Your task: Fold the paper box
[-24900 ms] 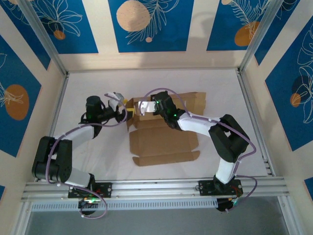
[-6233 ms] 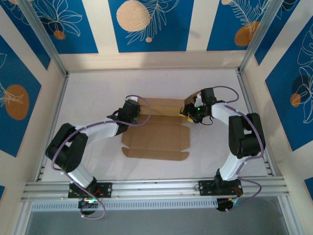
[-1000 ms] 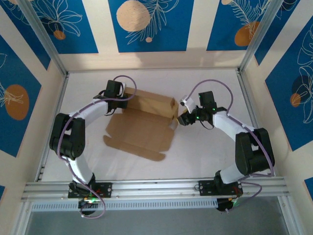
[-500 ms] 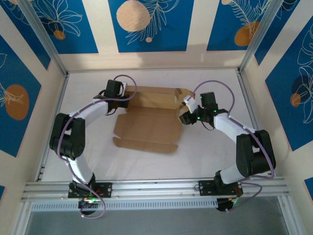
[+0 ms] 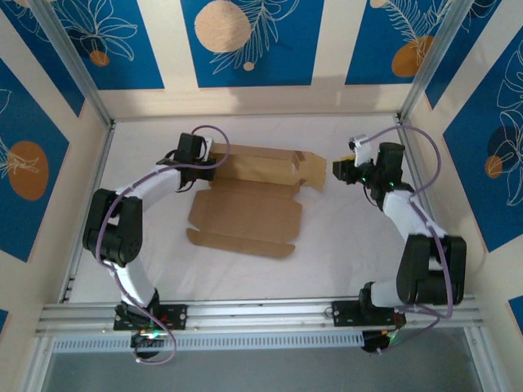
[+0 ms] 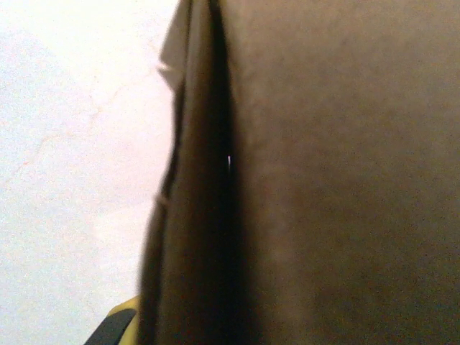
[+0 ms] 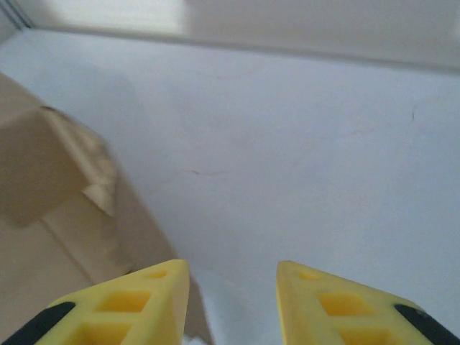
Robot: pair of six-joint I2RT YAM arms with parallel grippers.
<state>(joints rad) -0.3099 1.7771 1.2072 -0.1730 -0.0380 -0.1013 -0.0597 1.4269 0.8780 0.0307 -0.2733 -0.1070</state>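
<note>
Top view, box: paper box [image 5: 245,214] on counter [image 5: 351,245], front panel flat, back wall raised.
Top view, claws: my left claw [image 5: 210,156] pinches the box's back-left corner; my right claw [image 5: 343,163] sits just right of it, apart.
Left wrist: cardboard edge up close, clamped.
Right wrist: right claw partly spread, empty; box at left.

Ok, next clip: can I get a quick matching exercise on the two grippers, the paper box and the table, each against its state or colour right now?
Things:
1. left gripper
2. right gripper
3. paper box
4. table

States:
A. open, nothing between the fingers, off to the right of the cardboard
B. white surface
C. shut on the left end of the cardboard
D. brown, partly folded up along its far side

Pairs: 1-C, 2-A, 3-D, 4-B
</note>
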